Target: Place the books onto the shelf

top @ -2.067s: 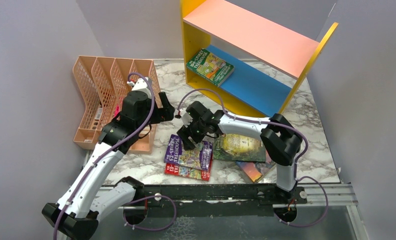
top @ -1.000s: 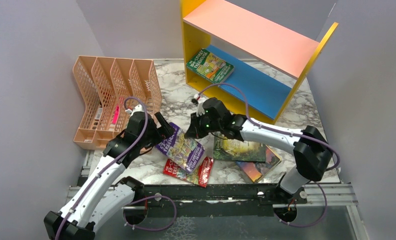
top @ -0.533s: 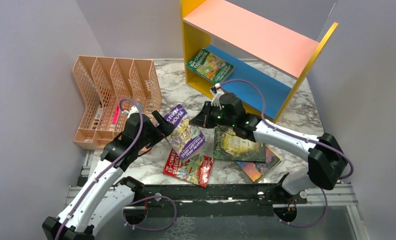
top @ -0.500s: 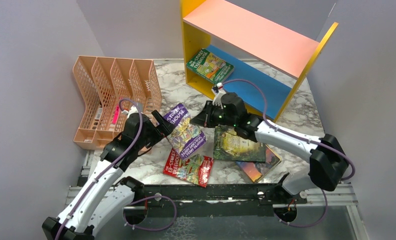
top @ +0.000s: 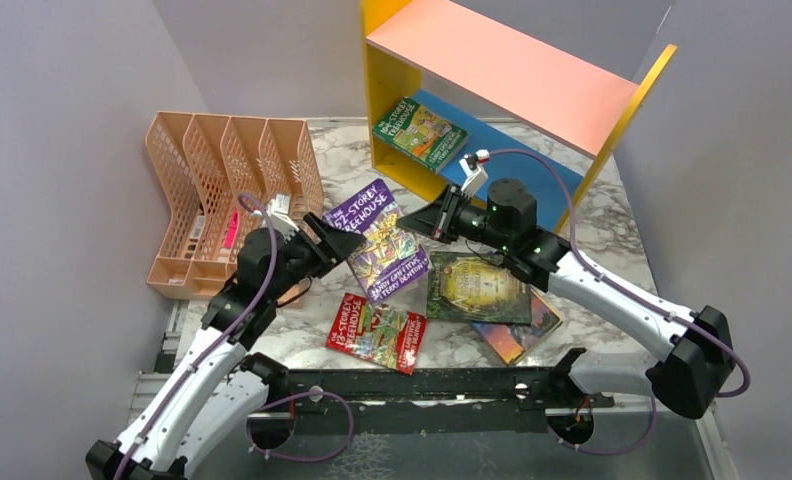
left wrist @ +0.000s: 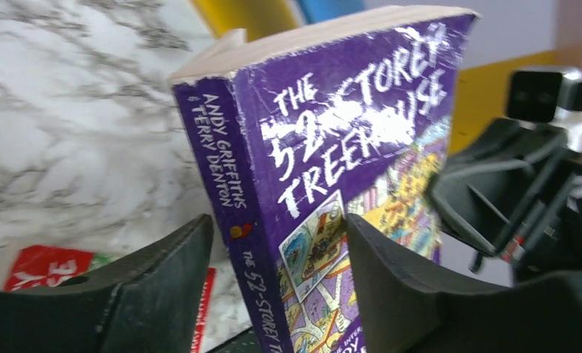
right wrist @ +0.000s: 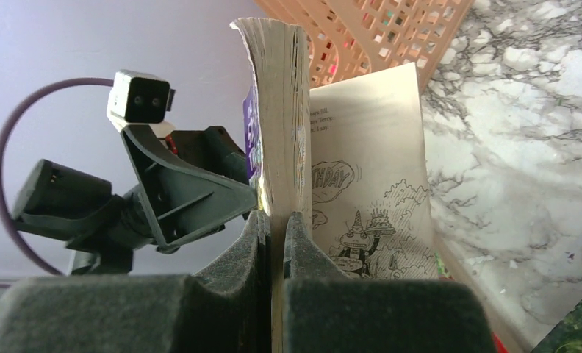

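The purple Treehouse book [top: 377, 240] is held up off the table, tilted. My right gripper [top: 434, 222] is shut on its page edge [right wrist: 277, 110], and a loose page hangs open beside the fingers. My left gripper [top: 324, 243] straddles the spine [left wrist: 229, 220]. One finger [left wrist: 391, 279] lies against the cover and the other [left wrist: 163, 287] stands a little off the spine, so the jaws are open. A red Treehouse book [top: 377, 332], a dark green-gold book [top: 477, 287] and another book [top: 517, 340] under it lie on the table. A green book [top: 420, 132] lies on the blue lower board [top: 512, 175] of the shelf [top: 502, 60].
A peach mesh file rack [top: 222, 190] stands at the back left, close behind my left arm. The shelf's yellow side panel [top: 622, 110] rises at the right. Purple walls close in on both sides of the marble table [top: 352, 170].
My right gripper has lifted the purple book off the red one and carried it back toward the shelf. My left gripper moved to meet it, came round the spine and narrowed its jaws.
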Tool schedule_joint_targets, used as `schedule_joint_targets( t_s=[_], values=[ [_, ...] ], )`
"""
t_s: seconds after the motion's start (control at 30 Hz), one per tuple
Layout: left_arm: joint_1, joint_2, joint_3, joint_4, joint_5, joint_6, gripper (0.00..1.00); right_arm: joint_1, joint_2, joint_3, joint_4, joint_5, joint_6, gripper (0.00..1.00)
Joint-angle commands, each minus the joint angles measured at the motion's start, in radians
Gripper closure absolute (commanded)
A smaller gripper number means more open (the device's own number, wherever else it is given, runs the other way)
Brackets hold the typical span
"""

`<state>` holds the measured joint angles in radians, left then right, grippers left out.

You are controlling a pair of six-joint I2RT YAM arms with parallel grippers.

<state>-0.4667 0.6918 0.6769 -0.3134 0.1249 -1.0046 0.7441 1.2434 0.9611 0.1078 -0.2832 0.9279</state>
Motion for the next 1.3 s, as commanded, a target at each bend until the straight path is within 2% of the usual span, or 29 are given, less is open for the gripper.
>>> schedule_joint_targets(
  t_s=[0.0, 0.2, 0.27, 0.33, 0.4, 0.47, 0.5, 0.57, 0.63, 0.73, 0.9, 1.13, 1.27],
  values=[
    [0.002, -0.082, -0.075, 0.216, 0.177, -0.079, 0.4, 0.001, -0.068, 0.001, 0.075, -0.051, 0.088, 0.99],
    [0.002, -0.178, -0.128, 0.329, 0.231, -0.102, 0.62, 0.002, -0.076, 0.009, 0.046, -0.039, 0.078, 0.99],
    [0.002, -0.196, -0.13, 0.353, 0.229, -0.099, 0.77, 0.001, -0.076, 0.008, 0.035, -0.042, 0.053, 0.99],
    [0.002, -0.189, -0.118, 0.358, 0.226, -0.107, 1.0, 0.002, -0.084, 0.01, 0.0, -0.048, 0.025, 0.96],
    [0.002, -0.167, -0.086, 0.368, 0.236, -0.104, 1.0, 0.002, -0.107, 0.001, -0.015, -0.055, -0.012, 0.73],
    [0.002, -0.131, -0.037, 0.355, 0.247, -0.085, 1.0, 0.001, -0.136, -0.014, -0.033, -0.046, -0.047, 0.43],
    [0.002, -0.107, 0.0, 0.334, 0.248, -0.068, 1.0, 0.001, -0.153, -0.024, -0.037, -0.04, -0.059, 0.31],
    [0.002, -0.047, 0.075, 0.315, 0.265, -0.042, 1.0, 0.003, -0.185, -0.044, -0.039, -0.02, -0.069, 0.17],
    [0.002, 0.012, 0.147, 0.29, 0.286, -0.037, 1.0, 0.001, -0.213, -0.061, -0.04, -0.006, -0.065, 0.08],
    [0.002, 0.093, 0.235, 0.304, 0.311, -0.054, 1.0, 0.001, -0.242, -0.078, -0.043, 0.002, -0.039, 0.02],
    [0.007, 0.199, 0.361, 0.376, 0.371, -0.095, 1.0, 0.002, -0.285, -0.124, 0.004, 0.058, 0.076, 0.0],
    [0.05, 0.291, 0.459, 0.516, 0.478, -0.22, 1.0, 0.001, -0.342, -0.261, 0.16, 0.126, 0.306, 0.0],
    [0.059, 0.306, 0.449, 0.621, 0.51, -0.303, 1.0, 0.002, -0.341, -0.331, 0.36, 0.094, 0.423, 0.0]
  ],
)
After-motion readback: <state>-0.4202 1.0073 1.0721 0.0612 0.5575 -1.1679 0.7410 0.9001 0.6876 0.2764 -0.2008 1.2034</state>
